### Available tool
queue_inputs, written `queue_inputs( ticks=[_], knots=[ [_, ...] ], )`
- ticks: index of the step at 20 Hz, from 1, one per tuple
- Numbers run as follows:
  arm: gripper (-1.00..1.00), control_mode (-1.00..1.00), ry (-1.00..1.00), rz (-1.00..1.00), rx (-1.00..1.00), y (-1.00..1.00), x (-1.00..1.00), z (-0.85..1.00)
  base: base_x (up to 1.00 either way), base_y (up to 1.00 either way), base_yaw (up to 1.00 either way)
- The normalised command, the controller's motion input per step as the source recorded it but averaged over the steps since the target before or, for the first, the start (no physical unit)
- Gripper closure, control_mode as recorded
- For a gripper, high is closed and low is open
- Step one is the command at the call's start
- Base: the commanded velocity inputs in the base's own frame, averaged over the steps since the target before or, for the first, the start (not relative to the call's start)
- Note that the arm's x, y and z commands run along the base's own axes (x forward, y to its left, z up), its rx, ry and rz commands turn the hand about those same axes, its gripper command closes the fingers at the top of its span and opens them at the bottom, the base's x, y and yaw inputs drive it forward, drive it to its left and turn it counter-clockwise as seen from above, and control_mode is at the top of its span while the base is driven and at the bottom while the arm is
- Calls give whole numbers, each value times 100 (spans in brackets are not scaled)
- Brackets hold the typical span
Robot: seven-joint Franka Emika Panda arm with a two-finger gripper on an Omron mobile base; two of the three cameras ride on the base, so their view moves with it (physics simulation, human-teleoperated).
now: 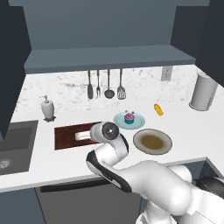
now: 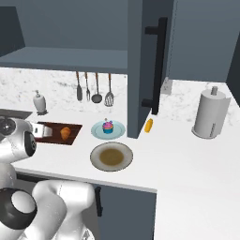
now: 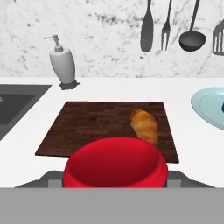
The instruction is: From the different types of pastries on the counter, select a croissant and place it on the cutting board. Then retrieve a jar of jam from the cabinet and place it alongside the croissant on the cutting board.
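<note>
Jam fills the bottom centre of your hand view: the red jar of jam (image 3: 115, 162) sits pinched in your gripper (image 3: 115, 177). Beyond it lies the cutting board (image 3: 87, 127), with the croissant (image 3: 145, 124) resting on its right side, mid-frame.

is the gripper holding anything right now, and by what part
Yes. In the hand view the red jar of jam sits at the gripper, over the near edge of the cutting board; its lid faces the camera. The finger contact is hidden, probably on the jar's sides.
</note>
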Motion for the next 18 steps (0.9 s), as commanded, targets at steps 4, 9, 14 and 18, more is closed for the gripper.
queue_inputs(
  ticks=[4,9,14,18],
  knots=[
    [100,-100,0,-2,0,13,53,-12,0,0,0],
    [100,-100,0,0,0,31,51,-20,0,0,0],
    [100,-100,-1,-1,0,26,6,-38,0,0,0],
    [100,-100,-2,-2,0,15,2,-24,0,0,0]
  ],
)
